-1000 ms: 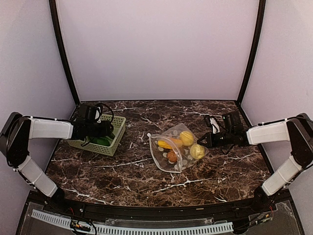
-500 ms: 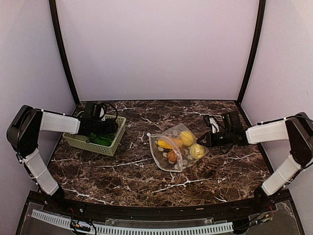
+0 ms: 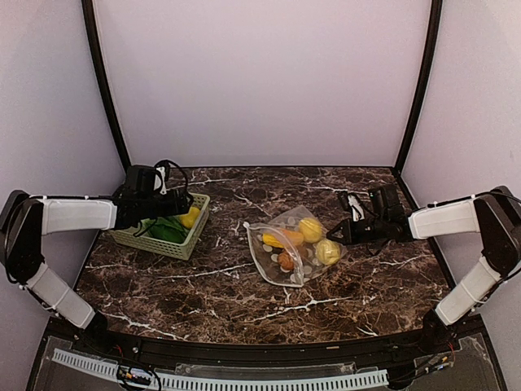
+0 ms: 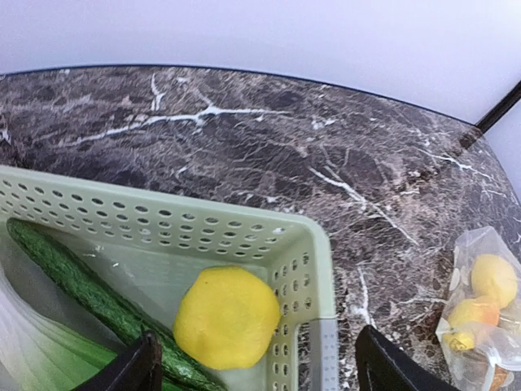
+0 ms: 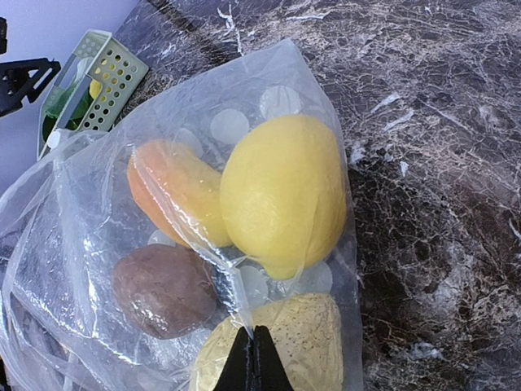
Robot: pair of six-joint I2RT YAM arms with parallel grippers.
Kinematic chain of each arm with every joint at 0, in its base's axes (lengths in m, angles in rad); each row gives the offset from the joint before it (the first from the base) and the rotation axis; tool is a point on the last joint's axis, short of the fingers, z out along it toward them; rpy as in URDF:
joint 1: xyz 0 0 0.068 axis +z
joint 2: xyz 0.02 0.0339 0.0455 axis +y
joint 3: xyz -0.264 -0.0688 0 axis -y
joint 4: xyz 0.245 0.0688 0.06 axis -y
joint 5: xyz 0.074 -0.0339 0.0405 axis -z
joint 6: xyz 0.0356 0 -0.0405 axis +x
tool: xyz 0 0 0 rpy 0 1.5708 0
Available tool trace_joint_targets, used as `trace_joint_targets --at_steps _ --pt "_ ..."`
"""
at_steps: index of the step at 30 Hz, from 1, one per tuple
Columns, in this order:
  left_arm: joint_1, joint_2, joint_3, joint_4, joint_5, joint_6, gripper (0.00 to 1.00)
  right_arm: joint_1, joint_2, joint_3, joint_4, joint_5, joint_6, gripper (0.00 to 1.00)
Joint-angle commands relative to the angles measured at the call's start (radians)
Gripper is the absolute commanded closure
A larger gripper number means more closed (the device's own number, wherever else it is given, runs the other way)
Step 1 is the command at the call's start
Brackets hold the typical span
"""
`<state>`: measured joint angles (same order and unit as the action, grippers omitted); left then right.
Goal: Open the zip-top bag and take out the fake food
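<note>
Marble desk [image 3: 244, 305] carries a pale green slotted basket [image 3: 155, 244] toward 9 o'clock and the zip-top bag [image 3: 269, 259] just on the 3 o'clock side of centre. The two are well apart, with bare stone between them and along the 6 o'clock edge.

The left tool [image 4: 256, 358] hangs over the basket's 3 o'clock end, its fingers spread wide and released, gripping nothing. Below it a toy lemon [image 4: 226, 316] lies in the basket's corner against the perforated wall, just beside a toy cucumber [image 4: 81, 285].

The right tool [image 5: 252, 362] is clenched on the clear film at the bag's 3 o'clock edge. The bag lies on the desk with a whitish strip along its 9 o'clock edge; whether that strip is sealed cannot be told. Fake food [image 3: 310, 229] sits inside: a yellow lemon [image 5: 285, 191], an orange piece [image 5: 175, 204], a brown piece [image 5: 163, 289] and a pale yellow one [image 5: 305, 326] next to the tool's tips.
</note>
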<state>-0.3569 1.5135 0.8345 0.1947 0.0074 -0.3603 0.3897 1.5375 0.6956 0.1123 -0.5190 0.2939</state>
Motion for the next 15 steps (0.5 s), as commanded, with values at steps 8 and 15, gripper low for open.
trace_joint_targets --at_steps 8,15 --pt "-0.286 -0.176 -0.184 0.246 0.128 0.198 0.22 -0.003 -0.003 -0.027 0.002 -0.027 0.021 1.00" --pt "-0.454 -0.076 -0.161 0.257 0.154 0.330 0.22 -0.002 -0.004 -0.030 0.007 -0.042 0.022 1.00"
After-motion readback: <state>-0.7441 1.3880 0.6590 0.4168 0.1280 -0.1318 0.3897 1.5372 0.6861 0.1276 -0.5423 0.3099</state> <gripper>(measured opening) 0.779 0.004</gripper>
